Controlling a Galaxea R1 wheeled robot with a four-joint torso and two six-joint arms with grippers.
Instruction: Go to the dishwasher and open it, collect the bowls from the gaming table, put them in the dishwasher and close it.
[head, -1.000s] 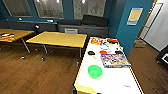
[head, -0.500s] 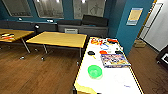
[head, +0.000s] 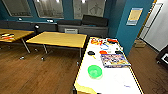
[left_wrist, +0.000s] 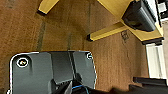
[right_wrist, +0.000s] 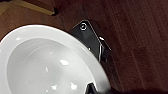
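Nothing has shifted since the earlier frames: the green bowl (head: 95, 71) sits on the white tabletop (head: 112, 82) near its close end, beside a colourful box (head: 115, 60), within reach. The right tool carries a white bowl (right_wrist: 45, 65); whether either tool's fingers are apart or together, I cannot tell.

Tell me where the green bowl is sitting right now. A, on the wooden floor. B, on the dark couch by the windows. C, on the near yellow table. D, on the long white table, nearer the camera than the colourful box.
D: in the head view the green bowl rests on the white table, closer to the camera than the colourful box.
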